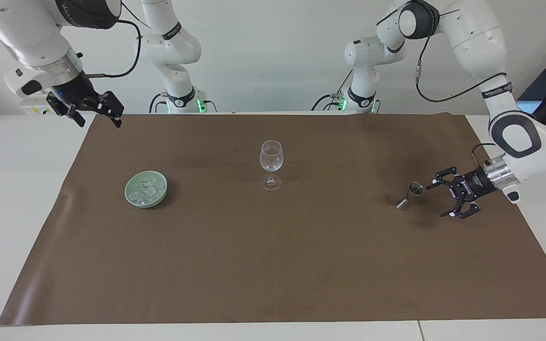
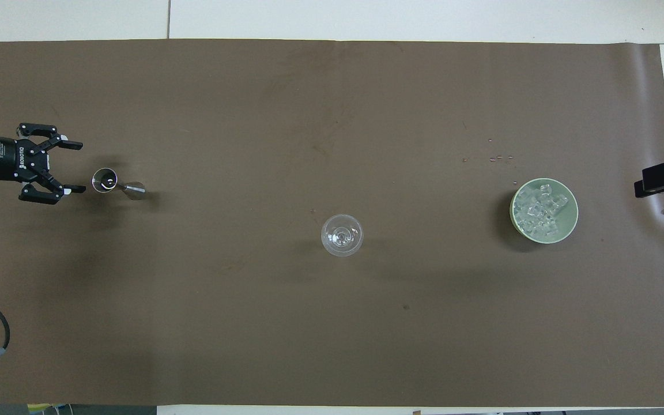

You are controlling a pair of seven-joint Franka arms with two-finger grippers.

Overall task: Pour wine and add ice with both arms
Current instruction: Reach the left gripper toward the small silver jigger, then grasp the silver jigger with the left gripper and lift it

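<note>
Left gripper (image 1: 437,201), jaws spread wide, sits tilted steeply down beside the little metal jigger (image 1: 411,194), probably lining up a sideways grab, while the right gripper (image 1: 96,115) waits open near the ice (image 1: 147,190) in its green bowl (image 1: 133,199).

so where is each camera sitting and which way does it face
Facing view: high across the table, looking back at the robots; both arms show, right gripper raised at the mat's corner, left gripper open beside the jigger.
Overhead view: above the robots' end, looking steeply down; only the left gripper shows.
Shared: the jigger, wine glass and bowl of ice, half a turn apart.
</note>
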